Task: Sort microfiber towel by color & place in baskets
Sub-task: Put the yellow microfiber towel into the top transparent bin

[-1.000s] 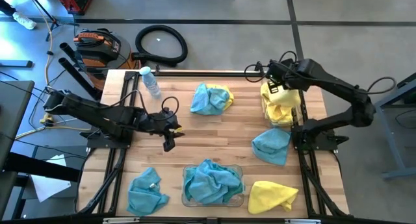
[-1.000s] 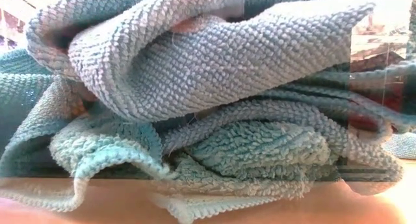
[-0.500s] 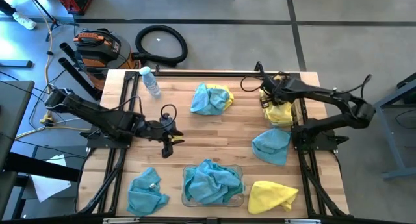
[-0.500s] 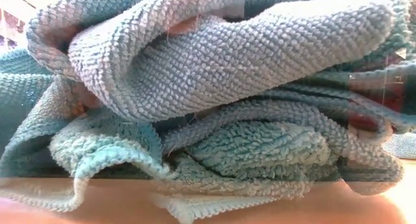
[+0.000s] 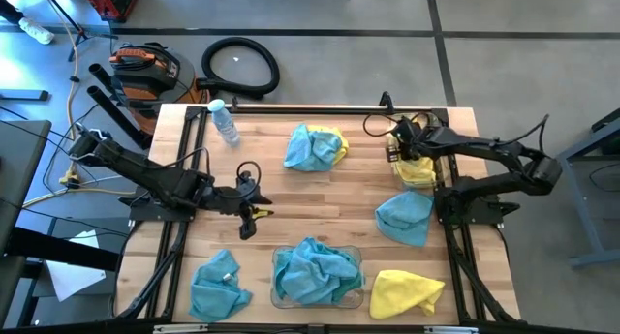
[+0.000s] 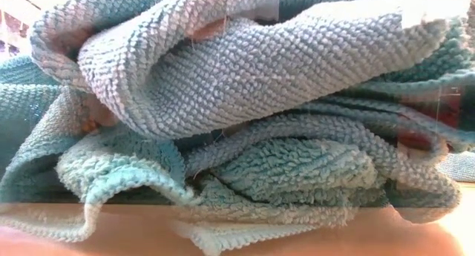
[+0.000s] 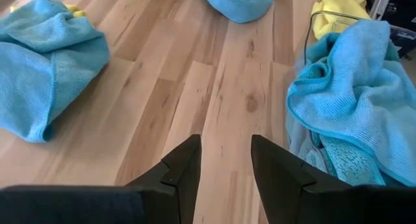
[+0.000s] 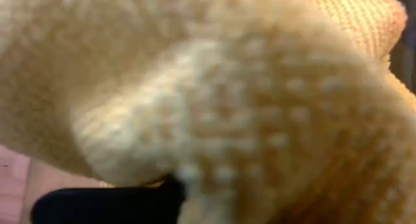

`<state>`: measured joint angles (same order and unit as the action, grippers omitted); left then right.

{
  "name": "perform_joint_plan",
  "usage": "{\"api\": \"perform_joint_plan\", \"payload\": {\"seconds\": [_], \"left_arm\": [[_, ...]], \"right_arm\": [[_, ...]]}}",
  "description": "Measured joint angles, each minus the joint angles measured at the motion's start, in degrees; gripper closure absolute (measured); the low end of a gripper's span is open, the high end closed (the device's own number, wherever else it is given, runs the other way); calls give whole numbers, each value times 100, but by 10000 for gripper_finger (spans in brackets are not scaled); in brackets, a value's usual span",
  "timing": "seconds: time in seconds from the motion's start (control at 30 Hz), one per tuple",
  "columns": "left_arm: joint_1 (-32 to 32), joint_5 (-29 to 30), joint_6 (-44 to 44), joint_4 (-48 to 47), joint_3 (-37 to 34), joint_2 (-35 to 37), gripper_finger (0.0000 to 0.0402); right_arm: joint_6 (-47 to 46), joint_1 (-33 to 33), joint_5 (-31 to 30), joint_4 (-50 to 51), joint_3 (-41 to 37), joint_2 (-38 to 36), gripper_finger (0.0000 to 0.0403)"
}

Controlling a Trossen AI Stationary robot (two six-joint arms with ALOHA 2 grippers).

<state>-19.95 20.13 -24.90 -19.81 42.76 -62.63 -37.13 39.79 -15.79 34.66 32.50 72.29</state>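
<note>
The right gripper (image 5: 399,148) is buried in the yellow towels (image 5: 418,167) in the far-right basket (image 5: 395,171), can't tell if it's let go, so one could snag and lift out.

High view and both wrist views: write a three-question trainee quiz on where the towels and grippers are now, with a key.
1. True or false: the near basket holds only blue towels.
2. Multiple choice: the left gripper is (A) shut on a blue towel, (B) open over bare wood, (C) inside a basket.
3. Fill in: the right gripper is at the far-right basket, against a ____ towel.

Key: 1 true; 2 B; 3 yellow. Whether the right gripper grips that towel cannot be told. Loose towels remain, including a yellow one at the near edge and a blue-and-yellow heap at the far middle.
</note>
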Motion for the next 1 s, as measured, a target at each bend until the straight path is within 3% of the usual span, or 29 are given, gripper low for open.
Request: {"api": "perform_joint_plan", "payload": {"seconds": [0.3,0.53,0.73,0.9,1.0], "left_arm": [[-124,6,-47,-203,2,32,277],[-124,10,55,-233,9,96,277],[-124,14,100,-223,9,98,277],[-122,23,100,-225,9,98,277],[-122,28,100,-225,9,98,277]], "right_arm": [[225,-4,204,1825,1089,-811,286],[-22,-7,14,3063,1934,-1540,264],[-151,-7,-15,3181,2305,-1836,263],[-148,-7,-196,3054,2150,-1768,263],[-147,-59,-266,2472,1854,-1760,269]]}}
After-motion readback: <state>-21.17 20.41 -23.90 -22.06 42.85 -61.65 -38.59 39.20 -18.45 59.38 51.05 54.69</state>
